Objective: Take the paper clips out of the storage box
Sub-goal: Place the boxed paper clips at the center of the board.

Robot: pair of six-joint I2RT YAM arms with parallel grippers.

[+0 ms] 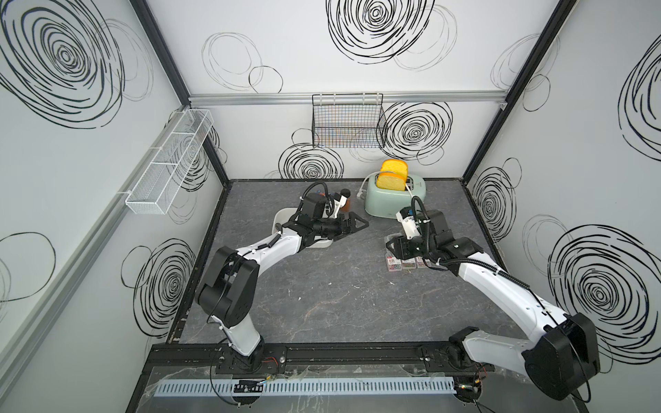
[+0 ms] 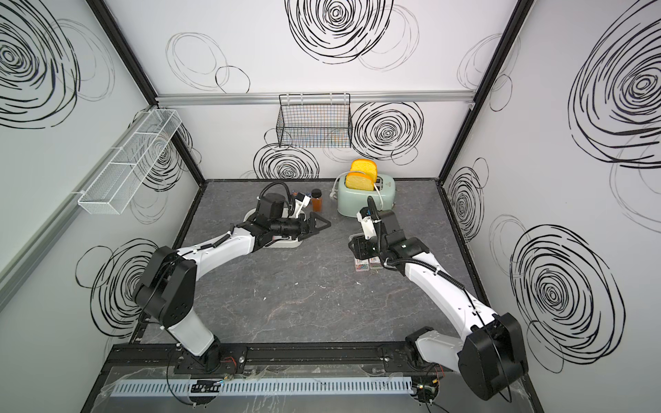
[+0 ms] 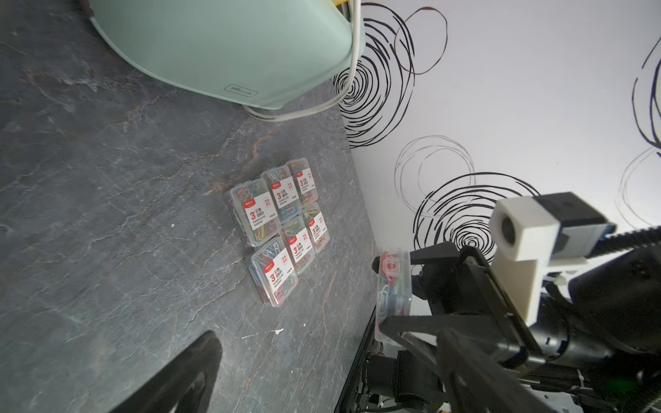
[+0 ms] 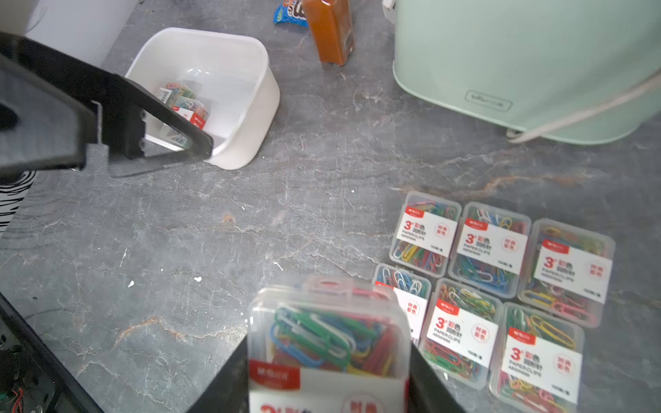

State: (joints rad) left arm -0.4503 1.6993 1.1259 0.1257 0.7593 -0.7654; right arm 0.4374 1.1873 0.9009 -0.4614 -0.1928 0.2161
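Note:
My right gripper (image 4: 329,361) is shut on one clear case of paper clips (image 4: 329,332), held just above the table beside a grid of several cases (image 4: 500,279). The left wrist view shows this held case (image 3: 393,286) and the grid (image 3: 282,225). In both top views the grid (image 1: 404,266) (image 2: 363,266) lies partly under the right gripper (image 1: 391,246). The white storage box (image 4: 250,107) holds a few more cases (image 4: 186,103). My left gripper (image 1: 361,224) (image 2: 323,225) hangs open and empty by the box's right end (image 1: 282,216).
A mint toaster (image 1: 393,200) with two bread slices stands at the back, its cord trailing on the table. An amber bottle (image 4: 331,32) and a blue candy packet (image 4: 289,14) sit behind the box. A black wire basket (image 1: 348,121) and a white mesh rack (image 1: 168,164) hang on the walls.

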